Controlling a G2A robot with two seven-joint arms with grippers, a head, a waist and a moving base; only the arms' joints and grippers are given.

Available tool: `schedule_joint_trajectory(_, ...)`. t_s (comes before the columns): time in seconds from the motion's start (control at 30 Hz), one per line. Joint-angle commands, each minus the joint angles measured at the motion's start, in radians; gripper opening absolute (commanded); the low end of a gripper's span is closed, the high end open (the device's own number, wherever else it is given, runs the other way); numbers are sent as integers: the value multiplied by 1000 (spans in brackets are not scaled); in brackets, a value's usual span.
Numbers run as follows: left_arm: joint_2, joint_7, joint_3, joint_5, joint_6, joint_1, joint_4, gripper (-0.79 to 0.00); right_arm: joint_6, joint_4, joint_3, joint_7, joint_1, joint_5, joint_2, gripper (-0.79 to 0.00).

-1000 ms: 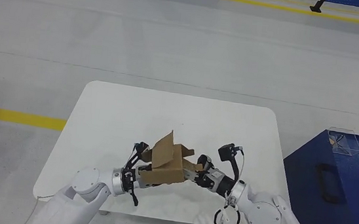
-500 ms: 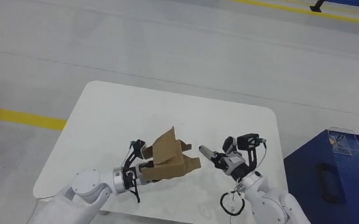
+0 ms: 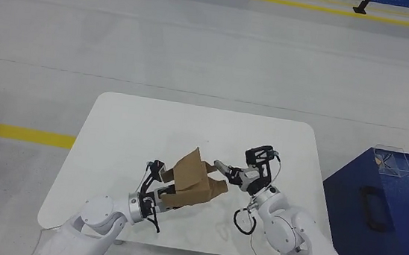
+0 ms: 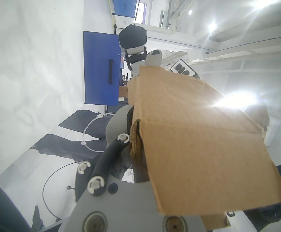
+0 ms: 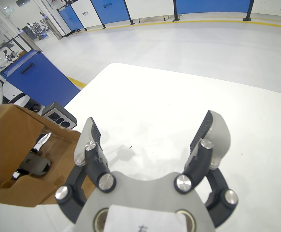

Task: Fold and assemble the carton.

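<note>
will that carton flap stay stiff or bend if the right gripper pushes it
The carton looks like corrugated board with creased, loose flaps, so a pushed flap will probably hinge at its crease. It seems light: the left gripper holds it alone, so a hard push may twist it in that grip.

— What lies beyond the right gripper [image 5: 150, 123]?
— The white surface [image 5: 175, 92], then pale grey floor [image 5: 131, 39], with a yellow line [image 5: 219, 21] running before blue partition panels [image 5: 109, 7].
— Anything nearer?
— A blue cabinet [image 5: 37, 77] with a black handle, past the surface's rounded corner. Overhead, bright ceiling lights [image 4: 212, 26].
</note>
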Motion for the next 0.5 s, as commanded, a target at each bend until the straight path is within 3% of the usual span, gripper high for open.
schedule_joint_trajectory(0.0, 0, -3, -1, -3, 2, 1, 1, -785, -3, -3, -10, 2, -2, -28, -1, 0)
schedule_joint_trajectory(0.47, -10, 19, 5, -33, 43, -15, 17, -785, 25, -34, -36, -29, -37, -115, -17, 0)
